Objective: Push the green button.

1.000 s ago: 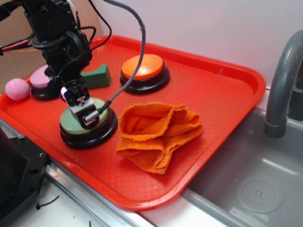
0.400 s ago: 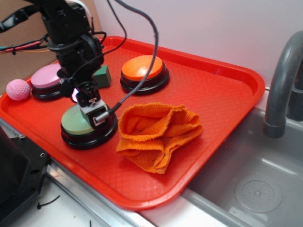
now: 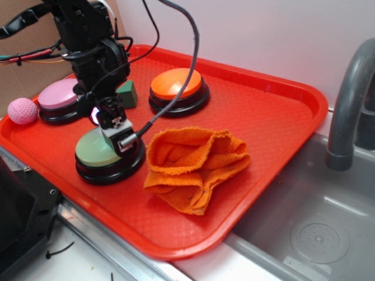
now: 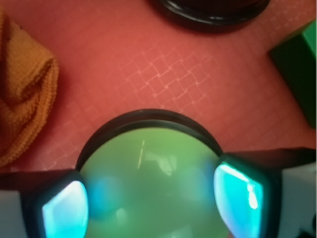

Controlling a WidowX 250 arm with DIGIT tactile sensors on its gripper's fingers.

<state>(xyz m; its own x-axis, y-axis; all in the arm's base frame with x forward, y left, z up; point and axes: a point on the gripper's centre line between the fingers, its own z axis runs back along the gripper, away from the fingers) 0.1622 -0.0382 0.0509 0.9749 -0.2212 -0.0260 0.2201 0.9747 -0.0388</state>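
1. Pink ball (image 3: pixel 22 110): lies at the far left edge of the red tray (image 3: pixel 281 117), just beside the pink-topped button (image 3: pixel 57 96).
2. Green button (image 3: pixel 95 149): pale dome on a black base, near the tray's front-left edge. In the wrist view the dome (image 4: pixel 148 183) fills the lower frame.
3. Gripper (image 3: pixel 117 133): hangs over the right rear part of the dome, with its two fingers (image 4: pixel 64 210) spread apart, nothing between them, straddling the dome's sides. Whether it touches the dome cannot be told.
4. Step in hand, as judged: pressing. A good press goes straight down through the dome's centre, not at its rim, so the tip should shift slightly toward the middle first, avoiding a glancing slide off the curved plastic.
5. Dark green block (image 3: pixel 126 93): behind the arm, apart from the button.
6. Orange button (image 3: pixel 174 84): further back.
7. Orange cloth (image 3: pixel 196 164): crumpled, just right of the green button's base.
8. Tray contents: all the above items; beside it lies a grey sink (image 3: pixel 328 228)
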